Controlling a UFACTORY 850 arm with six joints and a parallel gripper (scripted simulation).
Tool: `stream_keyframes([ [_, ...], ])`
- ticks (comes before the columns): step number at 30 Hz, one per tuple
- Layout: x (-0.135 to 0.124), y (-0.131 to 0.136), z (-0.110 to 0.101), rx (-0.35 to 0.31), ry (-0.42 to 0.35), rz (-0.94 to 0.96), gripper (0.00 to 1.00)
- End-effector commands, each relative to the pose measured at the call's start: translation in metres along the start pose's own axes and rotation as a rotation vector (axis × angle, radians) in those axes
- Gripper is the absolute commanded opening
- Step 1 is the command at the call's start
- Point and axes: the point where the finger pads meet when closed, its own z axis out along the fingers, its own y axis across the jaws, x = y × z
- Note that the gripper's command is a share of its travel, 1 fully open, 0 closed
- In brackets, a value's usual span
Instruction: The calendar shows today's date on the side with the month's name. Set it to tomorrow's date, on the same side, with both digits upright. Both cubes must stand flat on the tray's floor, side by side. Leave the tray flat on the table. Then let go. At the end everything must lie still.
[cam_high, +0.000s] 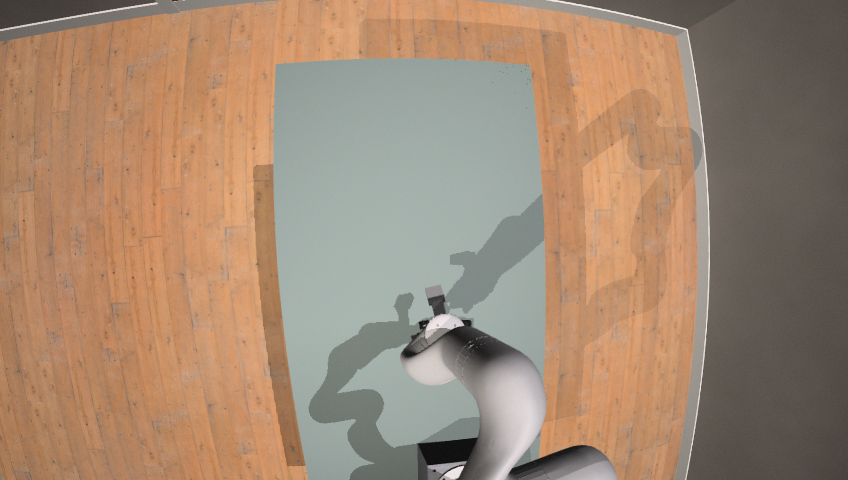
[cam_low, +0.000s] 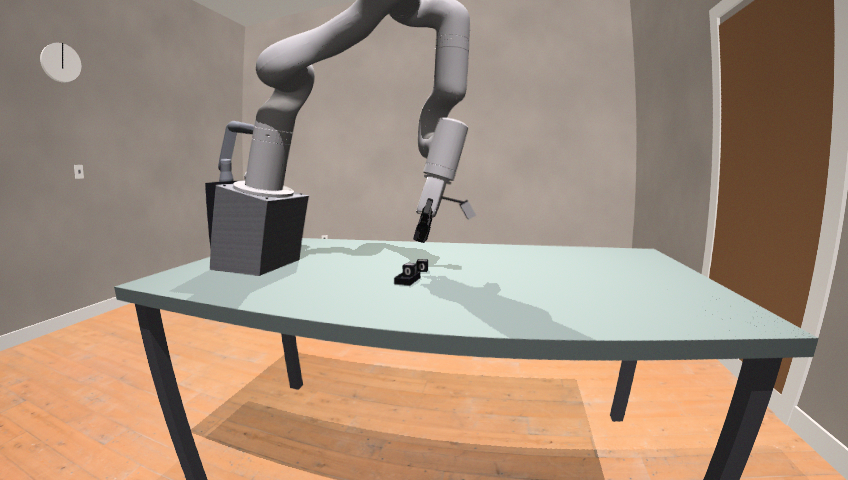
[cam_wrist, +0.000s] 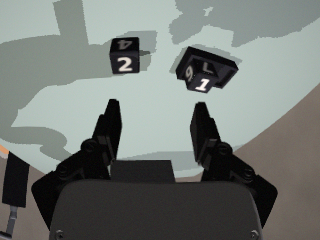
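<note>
In the wrist view, a loose number cube is on the left. It sits on the green table, outside the tray, with a white 2 and a 4 showing. To its right is the small black tray, lying on the table. The other black cube is in it, showing a 1 and two more white marks. So the two cubes are not side by side in the tray. The big gray arm bends up high, then reaches down. Its gripper hangs above the cubes, tips pointing down at a slant. Its fingers are spread, with nothing between them.
</note>
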Motion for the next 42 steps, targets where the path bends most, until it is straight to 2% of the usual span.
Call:
stream_keyframes([
  [1,0.001,0.006,0.000,-0.038,0.029,0.005,0.69],
  [14,0.006,0.017,0.000,-0.081,0.099,0.011,0.69],
  [23,0.011,0.018,-0.001,-0.086,0.151,0.013,0.69],
  [42,0.016,0.004,-0.003,-0.028,0.252,0.012,0.69],
])
